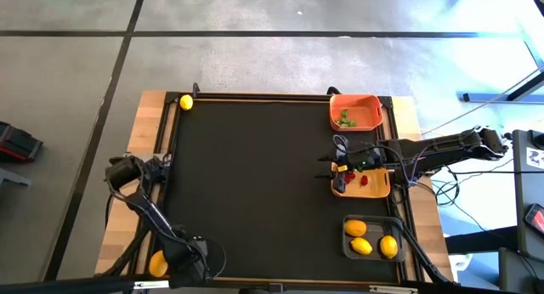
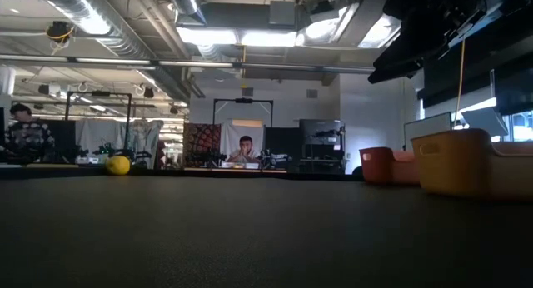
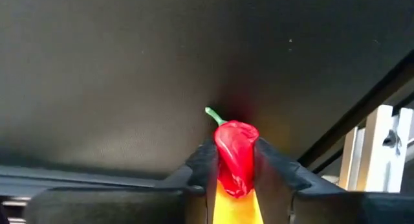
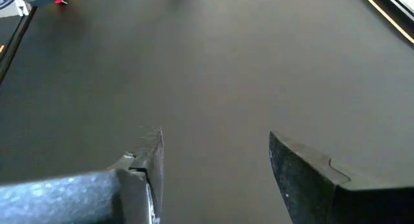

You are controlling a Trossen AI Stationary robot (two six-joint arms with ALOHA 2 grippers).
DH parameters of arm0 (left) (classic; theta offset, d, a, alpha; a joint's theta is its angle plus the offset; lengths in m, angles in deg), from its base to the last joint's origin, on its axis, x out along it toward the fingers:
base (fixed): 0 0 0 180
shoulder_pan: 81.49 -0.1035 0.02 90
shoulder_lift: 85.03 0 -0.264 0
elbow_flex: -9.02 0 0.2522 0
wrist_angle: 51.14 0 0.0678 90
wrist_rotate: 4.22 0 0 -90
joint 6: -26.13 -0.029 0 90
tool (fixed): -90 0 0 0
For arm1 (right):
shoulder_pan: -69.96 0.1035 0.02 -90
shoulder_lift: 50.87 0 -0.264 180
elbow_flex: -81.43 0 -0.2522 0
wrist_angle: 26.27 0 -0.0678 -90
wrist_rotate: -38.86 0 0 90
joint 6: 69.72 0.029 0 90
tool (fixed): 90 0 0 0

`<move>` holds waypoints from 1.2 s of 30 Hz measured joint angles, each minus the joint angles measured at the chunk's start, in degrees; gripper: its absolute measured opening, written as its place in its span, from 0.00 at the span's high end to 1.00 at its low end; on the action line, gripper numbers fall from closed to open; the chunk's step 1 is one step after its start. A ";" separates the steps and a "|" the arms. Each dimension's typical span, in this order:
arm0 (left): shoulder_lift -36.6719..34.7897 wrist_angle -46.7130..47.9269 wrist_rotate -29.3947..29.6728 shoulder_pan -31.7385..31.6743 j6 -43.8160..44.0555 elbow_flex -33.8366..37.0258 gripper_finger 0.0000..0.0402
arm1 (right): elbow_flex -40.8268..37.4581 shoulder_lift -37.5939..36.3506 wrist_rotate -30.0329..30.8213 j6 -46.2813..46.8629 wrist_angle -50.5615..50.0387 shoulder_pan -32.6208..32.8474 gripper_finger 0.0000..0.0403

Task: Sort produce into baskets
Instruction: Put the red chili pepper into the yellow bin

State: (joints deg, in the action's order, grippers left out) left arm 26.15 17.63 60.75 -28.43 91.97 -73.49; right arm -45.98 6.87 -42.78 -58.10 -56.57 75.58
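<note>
Left wrist view shows the left gripper (image 3: 236,179) with its 2 dark fingers (image 3: 202,169) clenched on a small glossy red chili pepper (image 3: 235,158) with a green stem, down at the near left corner of the black-matted table (image 1: 255,183); beneath it glows a yellow lemon-like fruit (image 1: 158,262), so the grip looks meant to lift the pepper clear. Farther off, the dark grey tray (image 1: 350,249) holds 3 lemons, grouped by kind. Beside it the yellow-tan tray (image 1: 381,190) carries red pieces, and the right gripper (image 4: 217,156) hovers over it, fingers released and empty. Beyond, the bright orange tray (image 1: 370,101) keeps green bits. A lone yellow lemon (image 1: 185,102) waits at the far left corner, unsorted.
</note>
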 joint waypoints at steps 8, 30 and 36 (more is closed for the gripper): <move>-0.11 1.08 0.47 -4.25 -9.17 -2.24 0.82 | 0.00 0.00 -1.59 0.98 0.02 0.02 0.48; -14.48 -0.73 35.86 -22.26 -43.39 -7.45 0.81 | -0.02 0.72 -2.07 7.83 3.48 8.61 0.48; -15.23 -7.78 39.32 -27.57 -56.19 -7.45 0.81 | -0.02 2.70 -0.83 9.42 6.70 9.96 0.48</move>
State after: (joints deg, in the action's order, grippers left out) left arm 10.91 9.84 100.07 -56.00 35.78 -80.94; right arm -46.00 9.57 -43.61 -48.69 -49.86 85.54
